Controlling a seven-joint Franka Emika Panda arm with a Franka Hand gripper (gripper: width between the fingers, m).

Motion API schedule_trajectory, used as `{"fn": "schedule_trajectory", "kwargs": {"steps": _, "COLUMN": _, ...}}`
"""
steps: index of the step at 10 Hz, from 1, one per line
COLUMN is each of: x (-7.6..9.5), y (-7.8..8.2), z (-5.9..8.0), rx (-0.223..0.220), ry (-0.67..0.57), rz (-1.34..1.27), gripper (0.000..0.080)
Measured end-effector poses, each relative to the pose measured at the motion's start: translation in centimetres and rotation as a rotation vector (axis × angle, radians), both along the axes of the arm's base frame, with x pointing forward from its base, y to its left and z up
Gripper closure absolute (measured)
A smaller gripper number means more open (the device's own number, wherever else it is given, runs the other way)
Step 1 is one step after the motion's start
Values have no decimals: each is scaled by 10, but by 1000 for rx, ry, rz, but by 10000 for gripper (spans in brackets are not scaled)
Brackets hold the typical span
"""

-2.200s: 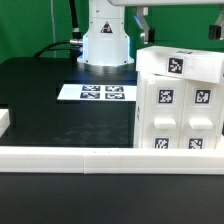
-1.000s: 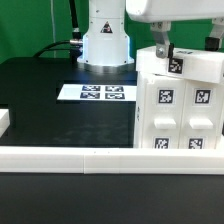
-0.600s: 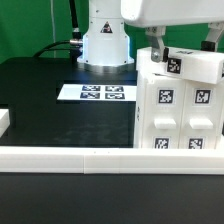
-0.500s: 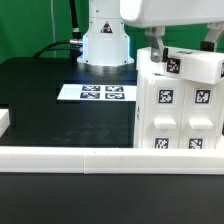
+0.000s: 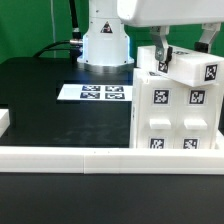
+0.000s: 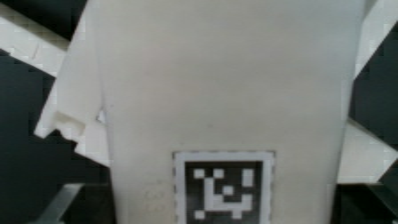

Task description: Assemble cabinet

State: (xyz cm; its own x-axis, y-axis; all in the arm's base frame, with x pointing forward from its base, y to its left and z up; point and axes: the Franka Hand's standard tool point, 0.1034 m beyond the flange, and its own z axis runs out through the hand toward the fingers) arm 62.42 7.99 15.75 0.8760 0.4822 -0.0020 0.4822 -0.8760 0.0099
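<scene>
The white cabinet [image 5: 172,118] stands at the exterior view's right, its front face carrying several square tags. My gripper [image 5: 184,57] hangs over its top with one finger [image 5: 161,60] at the left of the tagged top panel [image 5: 198,70] and the other behind it. The jaws look shut on that panel, which sits skewed toward the right. In the wrist view the same white panel [image 6: 205,90] fills the picture between the jaws, with one tag [image 6: 226,186] near them.
The marker board [image 5: 96,93] lies on the black table in front of the robot's base [image 5: 105,42]. A long white rail [image 5: 90,158] runs along the table's front edge. A small white block [image 5: 4,121] sits at the far left.
My gripper came down onto the cabinet's top and closed round the top panel. The panel and its tag have since turned askew on the cabinet's top.
</scene>
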Motion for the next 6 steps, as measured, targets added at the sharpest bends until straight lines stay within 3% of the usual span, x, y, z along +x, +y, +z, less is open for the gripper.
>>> {"fn": "schedule_trajectory", "kwargs": {"steps": 6, "x": 0, "y": -1, "z": 0, "rx": 2, "ry": -6, "rz": -615, "gripper": 239}}
